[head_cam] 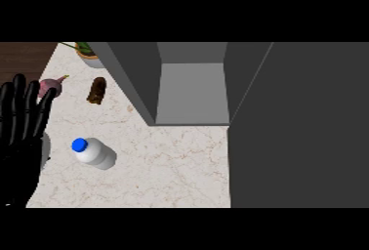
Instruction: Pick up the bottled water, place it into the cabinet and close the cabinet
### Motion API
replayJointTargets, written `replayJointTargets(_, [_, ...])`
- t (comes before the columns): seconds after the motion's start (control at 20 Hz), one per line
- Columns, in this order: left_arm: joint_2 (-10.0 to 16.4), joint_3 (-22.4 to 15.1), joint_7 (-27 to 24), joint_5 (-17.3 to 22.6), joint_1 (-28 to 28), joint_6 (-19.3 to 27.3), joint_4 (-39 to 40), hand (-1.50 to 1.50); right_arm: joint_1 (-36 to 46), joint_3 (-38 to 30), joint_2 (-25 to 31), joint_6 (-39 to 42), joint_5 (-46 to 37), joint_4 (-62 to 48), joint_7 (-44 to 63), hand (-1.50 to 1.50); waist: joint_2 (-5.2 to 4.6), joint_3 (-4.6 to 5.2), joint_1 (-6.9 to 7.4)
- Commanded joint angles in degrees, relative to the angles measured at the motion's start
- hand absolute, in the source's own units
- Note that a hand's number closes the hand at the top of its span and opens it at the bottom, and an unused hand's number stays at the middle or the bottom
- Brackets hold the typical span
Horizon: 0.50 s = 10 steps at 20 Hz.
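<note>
The bottled water (pixel 95 154) is white and blue-capped; the counter (pixel 173 168) is cream marble with faint brown veins; the cabinet (pixel 191 93) is grey, the left hand (pixel 22 129) black
</note>
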State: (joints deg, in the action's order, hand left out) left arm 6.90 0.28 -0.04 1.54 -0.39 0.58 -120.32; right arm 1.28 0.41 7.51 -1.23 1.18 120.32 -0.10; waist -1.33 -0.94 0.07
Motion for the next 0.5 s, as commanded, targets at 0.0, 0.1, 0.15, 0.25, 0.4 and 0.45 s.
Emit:
replayJointTargets(0.0, [-0.1,-0.1,2.5,-2.8,-2.1,1.5,0.5,-1.5,-3.7,1.1,-2.0,0.8,1.0,1.1,-2.6,-1.5,1.36,0.92,-0.28])
replayJointTargets(0.1, [2.4,5.0,0.8,1.1,-1.1,-1.0,1.5,-1.5,-8.3,2.7,-2.9,1.2,1.2,6.0,-2.8,-1.5,1.42,0.94,-0.37])
replayJointTargets(0.15, [3.9,7.2,3.9,1.4,-3.4,-0.3,0.4,-1.5,-7.6,3.0,-3.1,0.2,0.5,8.5,-0.7,-1.5,1.44,0.94,-0.39])
replayJointTargets(0.25, [4.4,8.0,3.6,2.6,2.3,-1.7,-4.4,-1.5,-14.3,0.8,-1.9,3.3,4.7,12.1,-3.5,-1.5,1.56,0.92,-0.34])
replayJointTargets(0.4, [-0.2,4.5,13.5,5.5,4.3,1.0,0.4,-1.5,-14.6,7.0,-2.1,3.5,7.0,10.1,10.9,-1.5,1.5,0.97,-0.34])
replayJointTargets(0.45, [-0.9,2.8,16.2,5.1,7.2,1.4,-4.8,-1.5,-16.0,6.9,-2.0,2.6,7.0,13.5,13.3,-1.5,1.69,0.95,-0.07])
